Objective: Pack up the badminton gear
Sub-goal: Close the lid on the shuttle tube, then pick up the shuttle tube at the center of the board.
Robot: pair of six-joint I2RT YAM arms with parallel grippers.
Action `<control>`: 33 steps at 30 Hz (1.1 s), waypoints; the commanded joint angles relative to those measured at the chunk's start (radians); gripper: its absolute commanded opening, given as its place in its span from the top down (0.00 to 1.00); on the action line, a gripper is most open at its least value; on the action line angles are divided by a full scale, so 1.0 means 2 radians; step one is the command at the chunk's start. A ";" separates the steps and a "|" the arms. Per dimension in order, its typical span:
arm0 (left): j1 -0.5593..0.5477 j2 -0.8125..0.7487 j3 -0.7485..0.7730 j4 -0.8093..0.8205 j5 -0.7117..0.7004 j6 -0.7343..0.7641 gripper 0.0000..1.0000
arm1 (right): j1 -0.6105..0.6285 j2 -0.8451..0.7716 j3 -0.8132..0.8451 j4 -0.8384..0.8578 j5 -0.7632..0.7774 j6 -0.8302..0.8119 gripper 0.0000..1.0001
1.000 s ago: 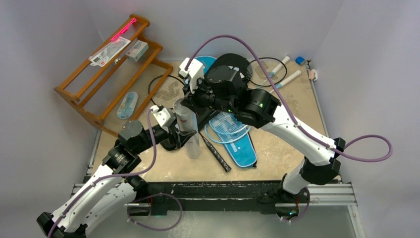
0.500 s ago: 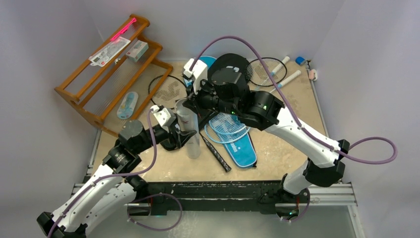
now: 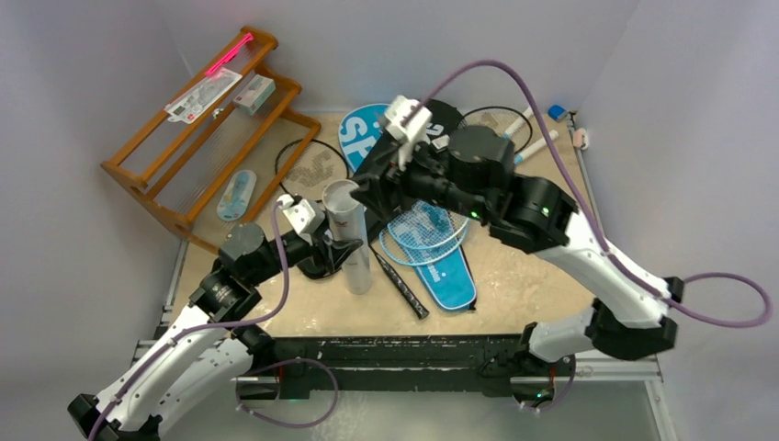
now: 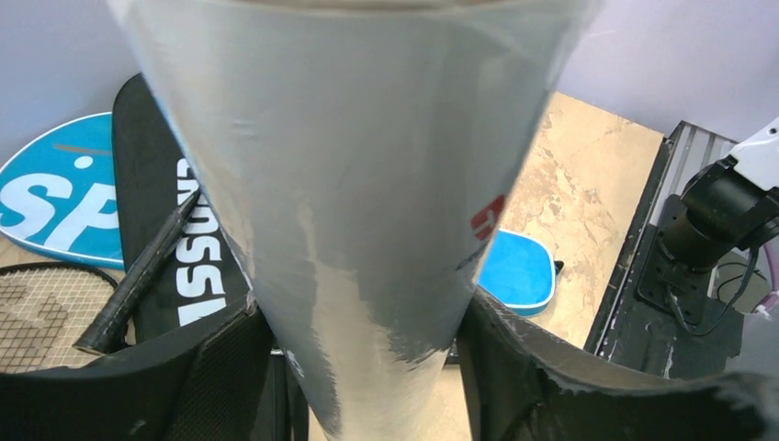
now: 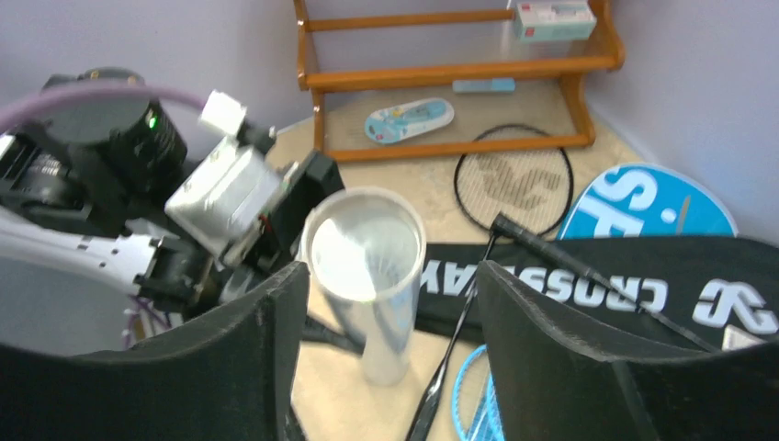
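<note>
The long white tube [image 3: 351, 243] stands upright near the table's middle, and my left gripper [image 3: 335, 250] is shut on its upper half. In the left wrist view the tube [image 4: 367, 211] fills the gap, with both jaws of the left gripper [image 4: 367, 367] pressed on it. My right gripper [image 3: 367, 188] hovers open just above and behind the tube's mouth. From the right wrist, the open right gripper [image 5: 390, 303] frames the tube's open top [image 5: 367, 243]; white feathers seem to show inside. The black CROSSWAY cover [image 5: 643, 285], the blue SPORT cover [image 5: 652, 197] and a black racket [image 5: 514, 179] lie behind.
A light-blue racket [image 3: 423, 230] rests on a blue cover [image 3: 450, 271] right of the tube. A black handle [image 3: 400, 285] lies in front of it. More rackets [image 3: 528, 138] sit at the back right. The wooden rack [image 3: 197, 138] stands at the back left.
My right gripper was shut over the tube's mouth; it has opened and pulled up, back and to the right. The left gripper still holds the tube upright.
</note>
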 commanded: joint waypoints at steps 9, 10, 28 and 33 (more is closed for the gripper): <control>-0.002 0.001 0.078 -0.028 -0.021 -0.056 0.50 | 0.002 -0.211 -0.330 0.168 0.016 0.028 0.10; -0.002 -0.001 0.082 -0.027 -0.023 -0.064 0.50 | 0.002 -0.217 -0.348 0.173 0.011 0.031 0.09; -0.002 0.026 0.095 0.099 0.051 -0.231 0.50 | 0.001 -0.210 -0.479 0.274 -0.092 0.069 0.01; -0.002 0.053 0.091 0.142 0.070 -0.269 0.49 | 0.002 -0.207 -0.483 0.279 -0.080 0.076 0.04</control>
